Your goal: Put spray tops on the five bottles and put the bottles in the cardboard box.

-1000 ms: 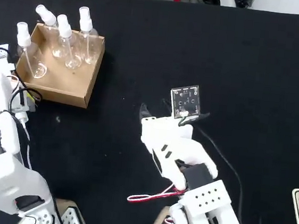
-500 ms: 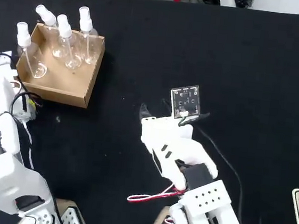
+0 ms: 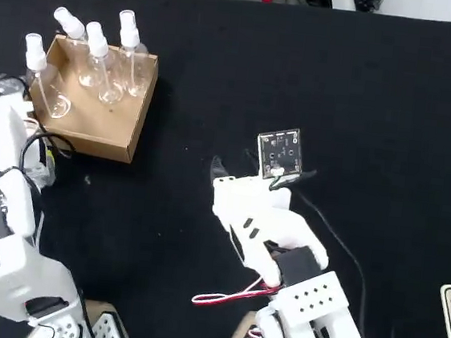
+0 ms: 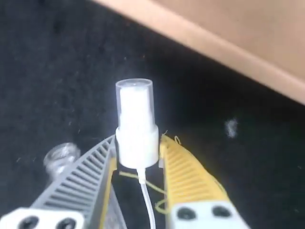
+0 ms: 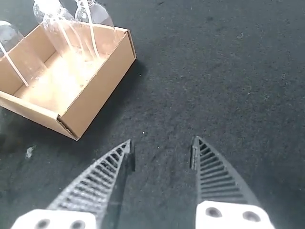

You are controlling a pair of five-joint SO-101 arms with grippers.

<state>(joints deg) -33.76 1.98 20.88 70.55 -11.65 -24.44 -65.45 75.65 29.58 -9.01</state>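
Clamping a white plastic spray top with clear cap between the left fingers, closed on its collar, with the cap poking out past the fingertips and a thin dip tube trailing back between them. Spotting an open clear bottle neck just beside the grey finger, outside the grip and apart from the top. Facing a brown cardboard box wall, near, beyond the fingertips. Counting four clear plastic bottles with white spray tops standing in that box, well apart from the right fingers. Showing those right fingers spread open, holding nothing, over black tabletop, with the box ahead of the tips and off to one side.

Handling, as a guess:
- Spray top probably very light, rigid plastic, smooth and maybe slippery.
- Best held at the collar, not at the clear cap, probably only pressed on.
- Expect the dip tube to flex and snag on the bottle rim. Line it up straight over the neck before lowering.
- Treat the bottle as empty, light, thin-walled and easy to tip.
- Take it around the body below the shoulder with the right fingers to steady it while seating the top.
- Cannot tell how the bottle body sits, hidden behind the grey finger.
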